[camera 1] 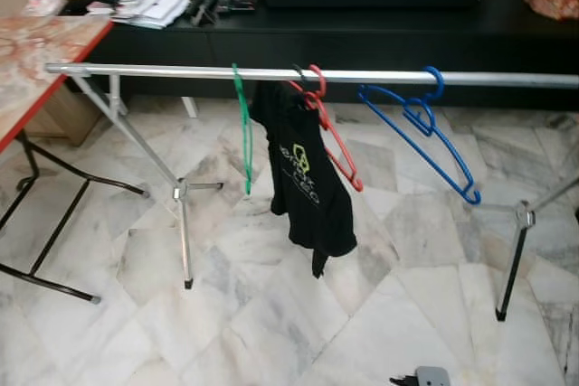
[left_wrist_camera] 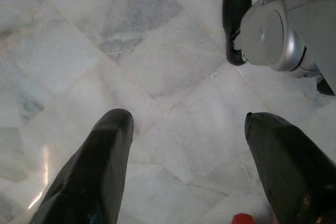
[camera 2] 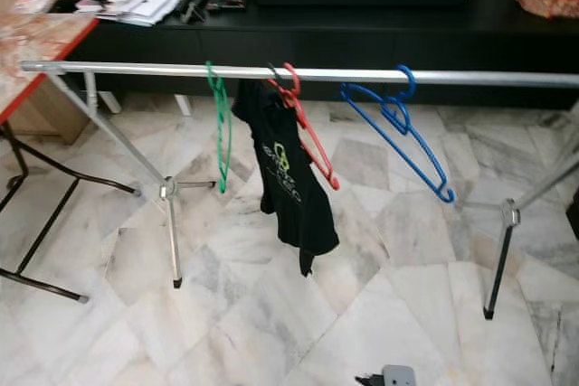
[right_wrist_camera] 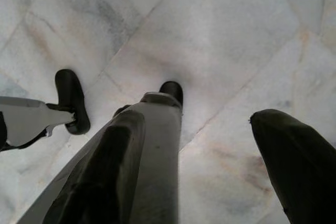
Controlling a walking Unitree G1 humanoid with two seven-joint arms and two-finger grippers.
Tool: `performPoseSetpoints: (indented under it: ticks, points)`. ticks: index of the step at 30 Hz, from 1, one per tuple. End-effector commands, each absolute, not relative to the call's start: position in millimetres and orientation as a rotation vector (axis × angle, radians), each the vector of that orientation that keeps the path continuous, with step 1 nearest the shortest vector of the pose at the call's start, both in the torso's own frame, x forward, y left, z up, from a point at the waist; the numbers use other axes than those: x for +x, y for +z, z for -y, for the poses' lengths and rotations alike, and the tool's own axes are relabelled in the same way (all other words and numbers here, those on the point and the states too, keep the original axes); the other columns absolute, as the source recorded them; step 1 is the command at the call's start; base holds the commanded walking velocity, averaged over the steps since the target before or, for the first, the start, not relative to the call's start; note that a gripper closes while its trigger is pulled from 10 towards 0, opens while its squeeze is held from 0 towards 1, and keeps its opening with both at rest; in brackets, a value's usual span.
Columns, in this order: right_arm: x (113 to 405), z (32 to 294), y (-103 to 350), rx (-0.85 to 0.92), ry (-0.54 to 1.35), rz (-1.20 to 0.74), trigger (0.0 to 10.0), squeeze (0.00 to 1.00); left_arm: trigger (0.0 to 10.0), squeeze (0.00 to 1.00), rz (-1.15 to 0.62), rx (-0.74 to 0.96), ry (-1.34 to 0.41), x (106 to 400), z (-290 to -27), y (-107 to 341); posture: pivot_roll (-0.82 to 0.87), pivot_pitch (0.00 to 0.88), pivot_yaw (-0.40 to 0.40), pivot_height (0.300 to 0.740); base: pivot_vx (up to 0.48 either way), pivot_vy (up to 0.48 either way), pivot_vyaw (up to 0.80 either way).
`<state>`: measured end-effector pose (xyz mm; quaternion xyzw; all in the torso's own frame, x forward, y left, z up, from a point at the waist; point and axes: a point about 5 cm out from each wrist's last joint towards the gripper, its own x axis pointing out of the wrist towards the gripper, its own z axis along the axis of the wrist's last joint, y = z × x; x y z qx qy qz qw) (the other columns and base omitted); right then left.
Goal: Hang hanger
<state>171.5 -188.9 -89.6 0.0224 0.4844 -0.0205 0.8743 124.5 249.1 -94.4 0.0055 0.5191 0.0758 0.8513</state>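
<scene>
Hangers of green [camera 1: 244,128], red [camera 1: 330,128] and blue plastic [camera 1: 425,137] ride the silver rail [camera 1: 181,70], far above both spread, empty hands [left_wrist_camera: 184,145] [right_wrist_camera: 210,150] hanging floorward.

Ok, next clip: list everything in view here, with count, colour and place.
rail: 1, silver, across the view on legs
green hanger: 1, on rail, leftmost
red hanger: 1, on rail, beside black shirt
blue hanger: 1, on rail, rightmost
folding table: 1, red-edged, far left
black cabinet: 1, behind rail, clutter on top
marble floor: white-grey
left gripper: open, hanging over floor
right gripper: open, hanging over floor
</scene>
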Motion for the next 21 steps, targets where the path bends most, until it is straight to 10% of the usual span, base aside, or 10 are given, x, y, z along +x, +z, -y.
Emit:
performPoseSetpoints:
  ticks: [1, 8, 21]
  points:
    - [162, 184, -95, 0.069, -0.042, -1.048, 10.0, 0.0, 10.0, 0.0, -1.129, 0.01, 0.17, 114, -251, -97, -0.05, 0.221, 0.026, 0.74, 0.0, 0.0, 0.0]
    - [161, 184, -95, 0.074, -0.047, -1.055, 10.0, 0.0, 10.0, 0.0, -1.13, 0.009, 0.168, 115, -250, -97, -0.05, 0.22, 0.027, 0.74, 0.0, 0.0, 0.0]
    - [161, 184, -95, 0.057, -0.033, -1.063, 10.0, 0.0, 10.0, 0.0, -1.097, -0.023, 0.163, 122, -239, -98, -0.05, 0.175, 0.024, 0.74, 0.0, 0.0, -0.76]
